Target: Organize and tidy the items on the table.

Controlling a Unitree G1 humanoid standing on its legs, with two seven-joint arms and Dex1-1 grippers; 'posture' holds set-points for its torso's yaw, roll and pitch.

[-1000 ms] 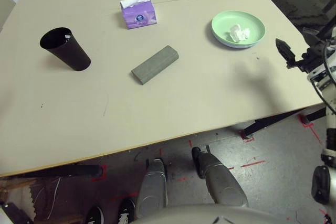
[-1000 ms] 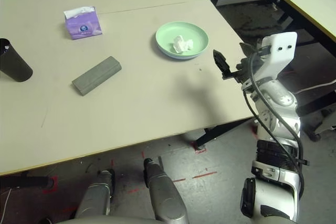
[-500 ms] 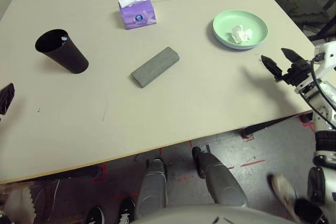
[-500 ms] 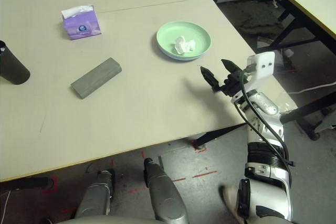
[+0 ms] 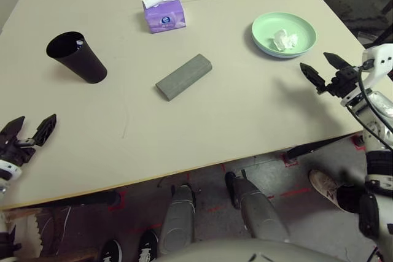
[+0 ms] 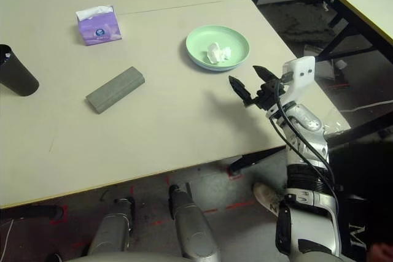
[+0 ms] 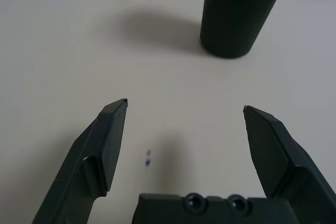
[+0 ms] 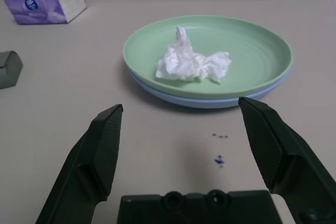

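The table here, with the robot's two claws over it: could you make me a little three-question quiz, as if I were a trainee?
1. True or false: the crumpled tissue lies on the green plate.
2. What lies directly under the green plate? A) a blue plate B) the grey case C) the tissue pack
3. Fill in: the left gripper faces the black ____.

Key: 1 true; 2 A; 3 cup.

Your left gripper (image 5: 29, 129) sits low at the near left table edge, jaws spread wide, holding nothing. Your right gripper (image 5: 324, 69) hangs over the right side, jaws also wide apart and empty, silver forearm trailing off the edge.
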